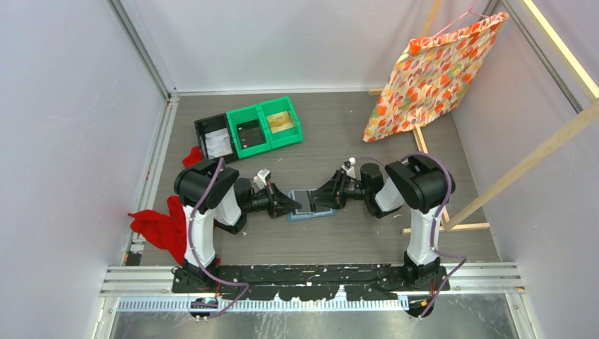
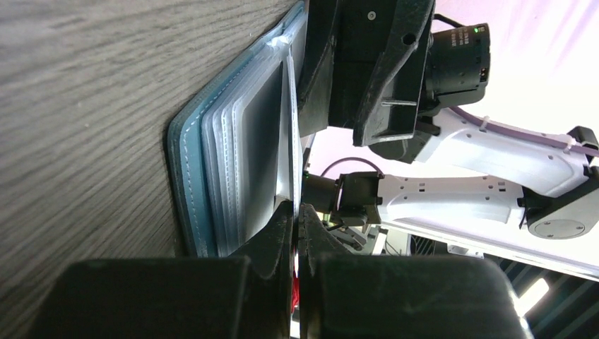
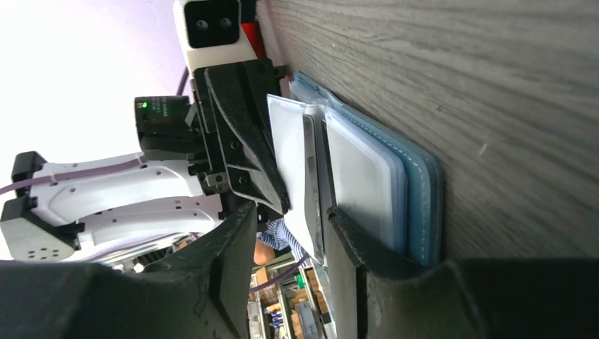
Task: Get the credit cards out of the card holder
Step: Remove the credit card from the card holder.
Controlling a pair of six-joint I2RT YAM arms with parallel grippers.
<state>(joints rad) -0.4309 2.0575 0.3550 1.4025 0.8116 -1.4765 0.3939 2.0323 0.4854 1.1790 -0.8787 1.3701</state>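
Item, mid-table toward the near edge: card holder (image 1: 311, 208), blue, lying open between both grippers. We judge its clear sleeves limp and slippery, the credit cards (image 3: 311, 176) light, stiff, best pinched by an exposed edge. Left gripper (image 2: 297, 219) closed on a clear sleeve. Right gripper (image 3: 289, 226) parted, straddling a dark card, not clamped. Far left corner: black tray (image 1: 214, 136) holding something pale; green bins (image 1: 267, 126), dark and gold items.
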